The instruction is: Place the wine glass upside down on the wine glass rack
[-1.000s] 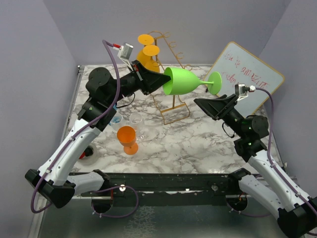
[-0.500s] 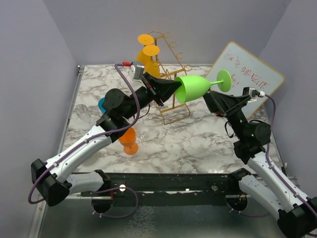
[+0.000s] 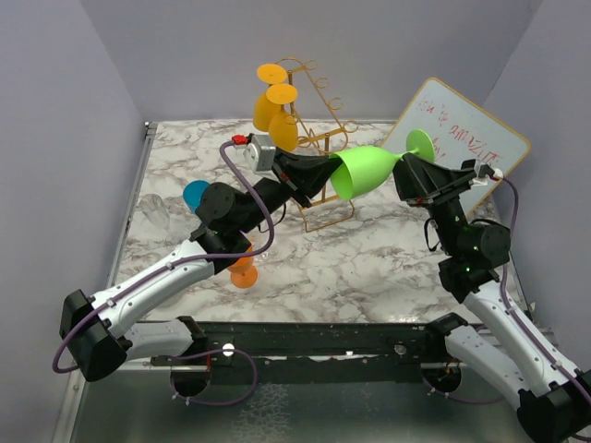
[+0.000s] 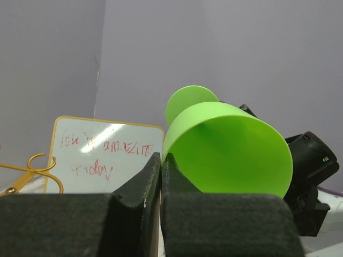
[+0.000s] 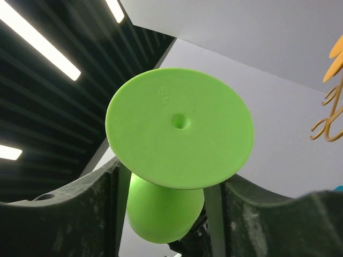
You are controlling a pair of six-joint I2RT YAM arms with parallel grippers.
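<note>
- Green plastic wine glass [image 3: 362, 172]: likely light, slick
- left jaws clench its rim; right jaws closing around the stem, the safer hold
- wine glass rack [image 3: 323, 137] at ten o'clock

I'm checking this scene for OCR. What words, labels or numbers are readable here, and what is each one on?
"amazin…": red handwriting, upper line on the whiteboard; the word before it is unclear.
"today", probably: lower red line on the same board, too scrawled to be sure.
Small embossed mark on the foot of the green wine glass: too small to read.
No other text shows.
</note>
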